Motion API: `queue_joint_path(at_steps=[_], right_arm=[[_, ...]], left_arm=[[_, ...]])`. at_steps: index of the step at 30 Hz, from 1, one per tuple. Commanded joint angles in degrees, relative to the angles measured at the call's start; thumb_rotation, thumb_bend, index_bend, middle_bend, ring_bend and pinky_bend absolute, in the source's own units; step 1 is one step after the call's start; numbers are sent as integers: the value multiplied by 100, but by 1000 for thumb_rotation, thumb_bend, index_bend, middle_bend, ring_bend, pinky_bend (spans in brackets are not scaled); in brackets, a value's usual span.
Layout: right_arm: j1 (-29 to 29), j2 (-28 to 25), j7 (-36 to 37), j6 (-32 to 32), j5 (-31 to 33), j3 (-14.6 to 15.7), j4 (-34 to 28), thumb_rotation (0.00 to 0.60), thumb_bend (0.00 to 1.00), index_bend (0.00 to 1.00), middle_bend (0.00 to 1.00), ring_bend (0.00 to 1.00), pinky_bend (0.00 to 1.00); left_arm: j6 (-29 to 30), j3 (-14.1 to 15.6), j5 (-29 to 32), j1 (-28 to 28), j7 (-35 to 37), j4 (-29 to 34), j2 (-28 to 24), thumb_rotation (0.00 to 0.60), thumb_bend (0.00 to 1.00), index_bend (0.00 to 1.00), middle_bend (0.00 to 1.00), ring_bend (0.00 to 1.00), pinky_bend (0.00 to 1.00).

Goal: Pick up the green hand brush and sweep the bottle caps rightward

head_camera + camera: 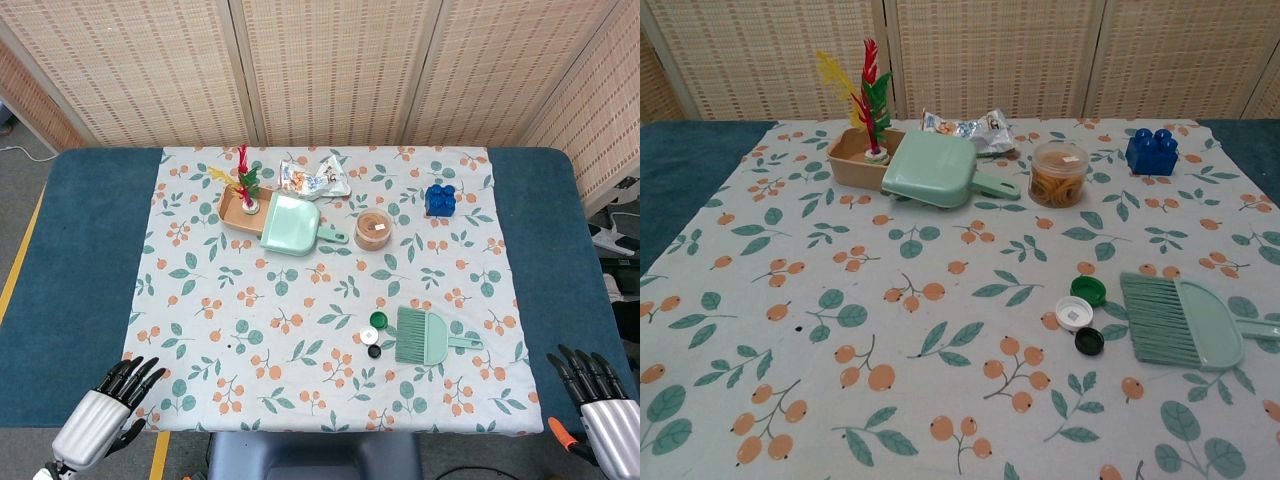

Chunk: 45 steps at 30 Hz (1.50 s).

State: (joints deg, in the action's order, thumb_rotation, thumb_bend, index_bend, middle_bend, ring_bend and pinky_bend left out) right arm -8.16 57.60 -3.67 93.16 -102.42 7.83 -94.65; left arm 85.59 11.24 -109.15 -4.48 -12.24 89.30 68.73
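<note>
On the tabletop [60, 250], over a floral cloth [300, 300], the green hand brush [425, 335] is lying flat at the near right, bristles pointing left, handle tip cut off by the chest view's edge; three bottle caps, green [379, 321], white [368, 337] and black [374, 351], are sitting just beside the bristles, whether touching them cannot be told; at the far side a green dustpan [290, 224] is leaning over a brown tray [230, 212], hiding part of it; the left hand [110, 405] and right hand [600, 400] are hovering at the near corners, fingers spread and holding nothing, both partly cropped in the head view and absent from the chest view.
</note>
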Motion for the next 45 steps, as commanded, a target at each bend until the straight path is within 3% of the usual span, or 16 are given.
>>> queue_joint_path(at_steps=[1,9,12,16,20,25,31,45], right_arm=[[32,35,-49,-58,-22,2,9,600,163,0,0,0,0],[147,133,-379,-217,130,-159,-268,600,163,0,0,0,0],[378,113,-906,-503,267,-372,-773,600,164,2,0,0,0],[862,80,-2048,-1411,849,-663,-1512,600,165,82,24,0,0],[1191,482,-3268,-1914,1611,-957,-1780,600,165,141,99,0,0],[1456,1312,-4192,-2081,2462,-1200,-1455,600,178,187,144,0,0],[1669,1989,-4724,-2237,3048,-1164,-672,600,204,234,182,0,0],[2059,3007,-5296,-2093,3590,-1242,240,600,271,330,244,9,0]], left_arm=[[24,0,-3,14,3,14,-5,599,346,0,0,0,129],[-47,-26,35,-39,74,66,-19,600,346,0,0,0,129],[-105,-35,48,-88,147,68,-30,600,346,0,0,0,129],[-139,-36,48,-132,237,63,-51,599,346,0,0,0,129],[-198,-44,90,-163,277,66,-57,600,347,0,0,0,129],[-183,-39,104,-164,325,74,-79,598,347,0,0,0,129],[-189,-35,125,-182,413,77,-107,599,346,0,0,0,130],[-164,-28,109,-206,513,44,-115,598,347,0,0,0,130]])
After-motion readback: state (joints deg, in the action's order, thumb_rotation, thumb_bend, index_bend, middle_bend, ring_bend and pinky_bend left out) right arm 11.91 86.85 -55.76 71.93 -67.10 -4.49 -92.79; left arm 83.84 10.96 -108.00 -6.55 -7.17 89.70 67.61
